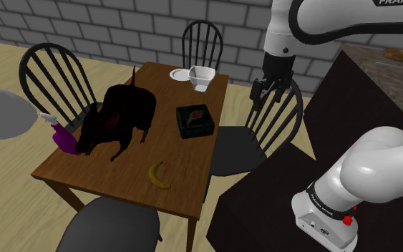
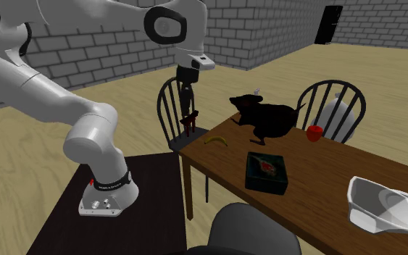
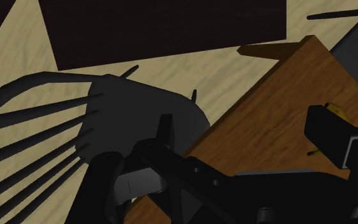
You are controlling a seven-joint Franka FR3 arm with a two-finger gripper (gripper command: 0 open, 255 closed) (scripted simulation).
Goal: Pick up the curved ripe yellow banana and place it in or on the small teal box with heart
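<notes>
The yellow curved banana [image 1: 159, 175] lies near the table's front edge in the shoulder view, and shows again as the banana [image 2: 215, 140] at the table corner nearest the arm. A sliver of the banana [image 3: 335, 109] peeks past one finger. The dark teal box [image 1: 195, 120] with a red heart on its lid sits mid-table; the box [image 2: 266, 172] is closed. My gripper [image 1: 268, 89] hangs open in the air above a dark chair [image 1: 253, 139] beside the table, well off from the banana. The gripper [image 2: 188, 94] holds nothing, and in the wrist view the gripper [image 3: 247, 130] has its fingers apart.
A large black animal figure [image 1: 117, 118] covers the table's middle. A purple spray bottle [image 1: 65, 136], a white vessel [image 1: 202, 76], a white plate [image 1: 180, 74] and a red apple [image 2: 314, 132] also stand on the wooden table [image 1: 185, 161]. Dark chairs ring it.
</notes>
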